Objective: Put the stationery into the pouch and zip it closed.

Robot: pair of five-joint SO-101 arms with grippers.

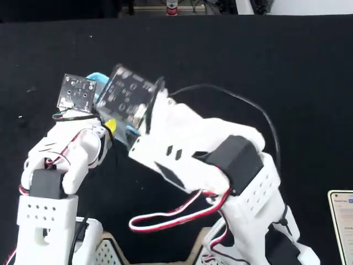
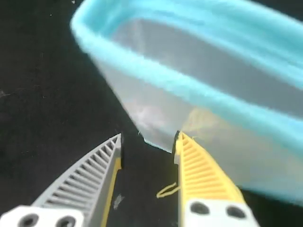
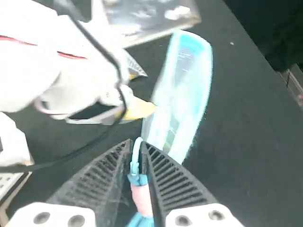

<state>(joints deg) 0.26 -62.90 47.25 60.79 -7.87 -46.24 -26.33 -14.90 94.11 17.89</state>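
Pouch [image 3: 182, 94] looks soft and floppy, so we'd hold its edges: our right claw [image 3: 137, 142] pinches the zipper pull [image 3: 135, 177], left claw [image 2: 149, 137] sits spread at its corner.

High view: even, fairly bright light from above. White arm shells [image 1: 187, 143] come out very bright, near washed on their upper faces. The black table [image 1: 276, 55] soaks up light; shadows barely read on it. Right wrist view: strong white glare along the pouch [image 3: 182, 90]. Left wrist view: softer pale sheen on the pouch [image 2: 156, 113] wall. A lit screen [image 1: 343, 221] glows at the edge.
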